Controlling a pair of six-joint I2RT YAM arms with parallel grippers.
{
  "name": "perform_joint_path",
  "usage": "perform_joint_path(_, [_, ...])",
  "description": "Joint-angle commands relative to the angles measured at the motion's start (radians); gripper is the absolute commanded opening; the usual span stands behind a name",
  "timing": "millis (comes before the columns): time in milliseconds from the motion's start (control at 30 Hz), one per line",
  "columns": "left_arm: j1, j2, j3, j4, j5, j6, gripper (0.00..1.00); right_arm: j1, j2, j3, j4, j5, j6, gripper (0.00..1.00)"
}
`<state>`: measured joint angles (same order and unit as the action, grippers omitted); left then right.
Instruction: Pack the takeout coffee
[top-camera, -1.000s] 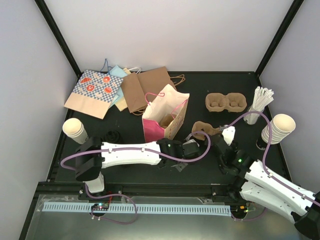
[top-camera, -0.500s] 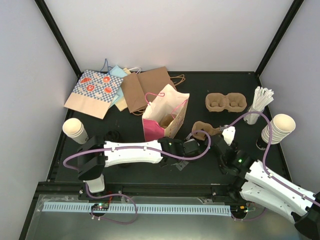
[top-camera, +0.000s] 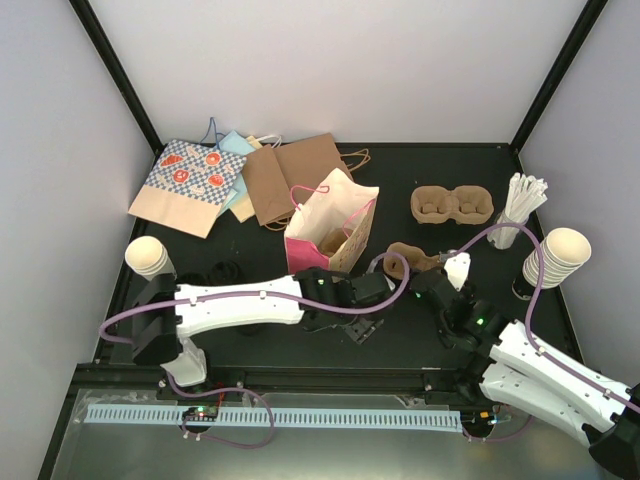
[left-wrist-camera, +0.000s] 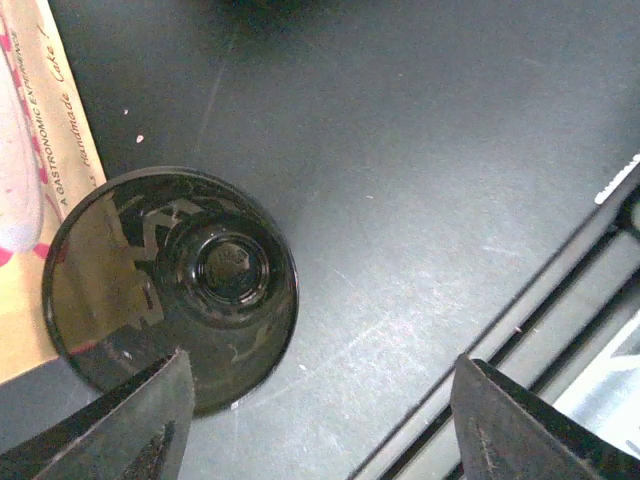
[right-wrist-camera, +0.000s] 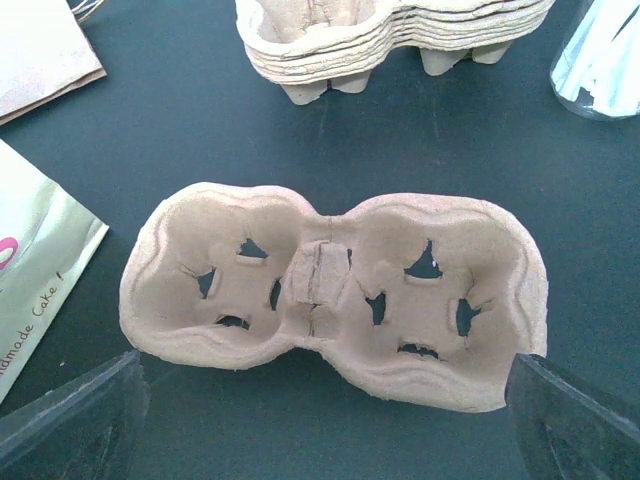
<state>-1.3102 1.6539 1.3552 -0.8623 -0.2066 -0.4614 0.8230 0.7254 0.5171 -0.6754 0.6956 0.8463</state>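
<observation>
left gripper (left-wrist-camera: 320, 420), spread and pinching nothing, hangs over the black lid lying on the surface (left-wrist-camera: 420, 150) just beside the bag (left-wrist-camera: 55, 130). right gripper (right-wrist-camera: 322, 405), spread wide, frames the empty carrier (right-wrist-camera: 330, 290), likely ready to steady it.

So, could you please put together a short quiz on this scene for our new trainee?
1. True or false: the loose cup carrier holds a cup.
2. What is right beside the black lid? A) pink bag B) straws C) stacked cups
3. Fill in: the loose carrier has ___ cup wells.
Key: 1 false; 2 A; 3 two.
</observation>
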Motion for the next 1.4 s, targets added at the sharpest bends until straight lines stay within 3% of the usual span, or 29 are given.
perform_joint_path(0, [-0.001,-0.095,0.048,-0.077,0.078,-0.024,0.76,-0.006,0.000,-0.006,0.028,-0.004,-0.005,1.00])
perform_joint_path(233, [-0.006,-0.298,-0.004,-0.154,0.114,-0.093,0.92,-0.006,0.004,-0.009,0.037,-0.012,-0.015,1.00])
perform_joint_path(300, [-0.004,-0.360,-0.025,-0.190,0.070,-0.131,0.98,-0.006,0.005,-0.009,0.038,-0.013,-0.016,1.00])
perform_joint_path(400, [0.014,-0.471,-0.081,-0.248,-0.013,-0.223,0.99,-0.006,0.005,-0.009,0.044,-0.020,-0.024,1.00])
perform_joint_path(567, [0.123,-0.620,-0.191,-0.329,-0.027,-0.341,0.99,-0.006,0.003,-0.010,0.045,-0.022,-0.024,1.00])
perform_joint_path(700, [0.275,-0.704,-0.325,-0.345,0.019,-0.368,0.99,-0.007,-0.002,-0.012,0.047,-0.025,-0.027,1.00])
perform_joint_path(833, [0.420,-0.728,-0.436,-0.336,0.038,-0.361,0.99,-0.006,-0.006,-0.014,0.052,-0.032,-0.033,1.00])
perform_joint_path(1033, [0.526,-0.717,-0.532,-0.263,0.060,-0.359,0.99,-0.006,-0.004,-0.015,0.057,-0.038,-0.040,1.00])
perform_joint_path(1367, [0.630,-0.620,-0.467,-0.208,0.038,-0.226,0.96,-0.006,0.003,-0.015,0.064,-0.042,-0.045,1.00])
